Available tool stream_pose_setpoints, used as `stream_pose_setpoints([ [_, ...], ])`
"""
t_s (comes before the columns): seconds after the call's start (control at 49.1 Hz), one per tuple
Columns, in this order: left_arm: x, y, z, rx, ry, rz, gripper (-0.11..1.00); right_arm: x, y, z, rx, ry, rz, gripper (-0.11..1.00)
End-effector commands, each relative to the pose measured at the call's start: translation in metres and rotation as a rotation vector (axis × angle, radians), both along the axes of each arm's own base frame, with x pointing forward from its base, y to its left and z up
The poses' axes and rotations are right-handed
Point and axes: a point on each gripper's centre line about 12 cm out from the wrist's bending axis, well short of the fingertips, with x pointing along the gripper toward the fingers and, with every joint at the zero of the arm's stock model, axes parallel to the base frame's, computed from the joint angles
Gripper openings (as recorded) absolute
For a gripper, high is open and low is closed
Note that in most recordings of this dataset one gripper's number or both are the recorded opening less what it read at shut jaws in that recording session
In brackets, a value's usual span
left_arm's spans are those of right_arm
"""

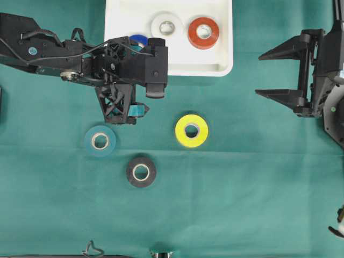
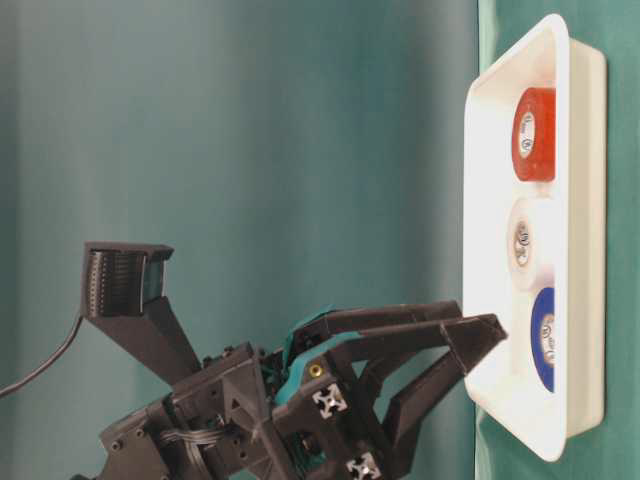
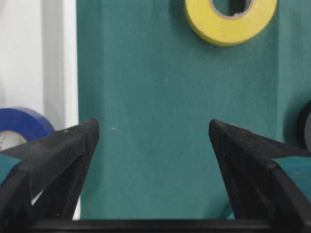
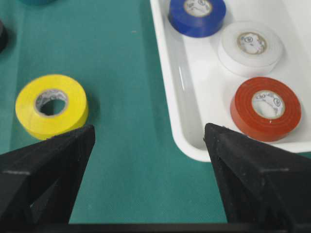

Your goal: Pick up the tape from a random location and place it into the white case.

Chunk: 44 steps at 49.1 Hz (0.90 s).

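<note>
Green cloth over the whole surface (image 1: 258, 204); far centre, white case (image 1: 226, 54) already holding blue roll (image 1: 140, 38), white roll (image 1: 166, 24), red roll (image 1: 203, 32). Left pincer (image 1: 141, 99) wide, empty, just beside the case's near-left corner; right pincer (image 1: 269, 72) wide, empty, far right. Between placements, probably: next, descend over yellow tape (image 1: 191, 130), teal tape (image 1: 99, 141) or black tape (image 1: 141, 172) and close.

White case (image 1: 226, 67) holding red tape roll (image 1: 203, 33), white tape roll (image 1: 166, 24), blue tape roll (image 1: 139, 39). Yellow tape roll (image 1: 191, 130), teal tape roll (image 1: 99, 141), black tape roll (image 1: 141, 172) lying on plain green cloth (image 1: 242, 188). Left gripper (image 1: 138, 88) and right gripper (image 1: 267, 73) showing black; left one bearing teal patches.
</note>
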Motion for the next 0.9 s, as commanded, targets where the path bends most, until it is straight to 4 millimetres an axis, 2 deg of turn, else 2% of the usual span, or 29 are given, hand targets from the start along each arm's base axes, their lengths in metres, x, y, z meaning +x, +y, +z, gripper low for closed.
stream_pose_setpoints([
  [0.0, -0.002, -0.002, 0.019, -0.001, -0.066, -0.002, 1.0, 0.006, 0.0, 0.011, -0.005, -0.035, 0.003, 0.88],
  [0.224, -0.011, -0.01, 0.033, -0.002, -0.193, -0.02, 1.0, 0.013, 0.0, 0.016, -0.006, -0.067, 0.013, 0.88],
  [0.468, -0.029, -0.02, 0.052, -0.001, -0.39, -0.047, 1.0, 0.026, 0.001, 0.029, -0.029, -0.131, 0.04, 0.88],
  [0.875, -0.058, -0.03, 0.067, -0.011, -0.62, -0.073, 1.0, 0.052, 0.004, 0.049, -0.081, -0.253, 0.107, 0.88],
])
